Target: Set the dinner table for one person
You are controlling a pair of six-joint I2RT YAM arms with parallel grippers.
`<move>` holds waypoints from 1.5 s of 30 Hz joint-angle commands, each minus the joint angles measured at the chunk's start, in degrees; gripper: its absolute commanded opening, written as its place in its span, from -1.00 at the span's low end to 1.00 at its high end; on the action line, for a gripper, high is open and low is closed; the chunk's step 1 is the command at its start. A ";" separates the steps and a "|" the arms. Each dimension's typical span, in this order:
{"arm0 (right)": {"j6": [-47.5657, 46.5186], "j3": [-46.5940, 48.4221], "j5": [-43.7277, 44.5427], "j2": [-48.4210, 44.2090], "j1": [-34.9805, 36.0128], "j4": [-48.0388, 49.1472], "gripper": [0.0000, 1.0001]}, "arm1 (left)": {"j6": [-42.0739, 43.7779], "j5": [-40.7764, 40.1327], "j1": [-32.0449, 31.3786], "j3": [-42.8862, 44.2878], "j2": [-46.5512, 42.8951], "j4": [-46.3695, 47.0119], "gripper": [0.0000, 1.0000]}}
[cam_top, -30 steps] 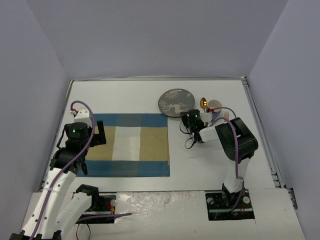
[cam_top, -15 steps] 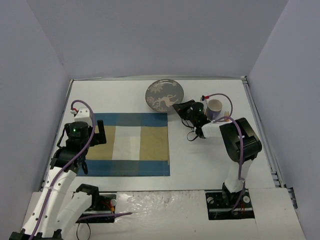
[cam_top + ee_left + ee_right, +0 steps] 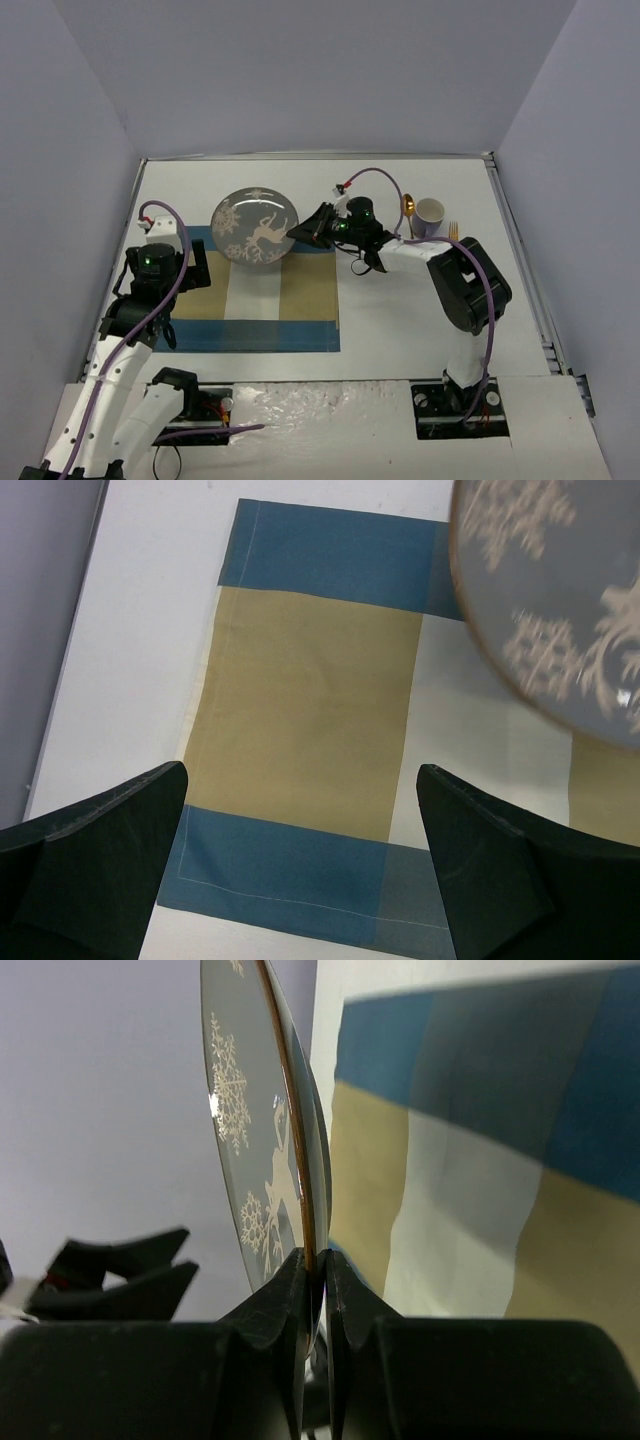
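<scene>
white-and-black arms (image 3: pixel 105 385), purple cables (image 3: pixel 372 171)

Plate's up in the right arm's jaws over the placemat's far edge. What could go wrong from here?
1. The right jaws pinch only the thin rim of the plate, held tilted in the air; it may slip or pivot out.
2. The left jaws hover open over the placemat, close to the plate; a bump is possible.
3. Set down this tilted, the plate may land edge first.

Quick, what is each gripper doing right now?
Left gripper: open, holding nothing.
Right gripper: shut on the plate, gripping its rim.
</scene>
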 commanded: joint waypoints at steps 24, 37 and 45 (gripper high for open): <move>-6.54 3.78 -8.25 7.64 8.95 4.56 -1.00 | 0.62 -2.04 0.63 2.96 -0.65 2.15 0.94; -7.51 2.45 -8.12 10.73 9.24 8.74 -1.00 | 0.59 -1.67 0.63 2.89 -0.65 2.23 0.94; -9.86 1.37 -7.91 11.86 8.82 7.69 -1.00 | 0.71 -1.49 0.63 2.89 -0.56 2.25 0.94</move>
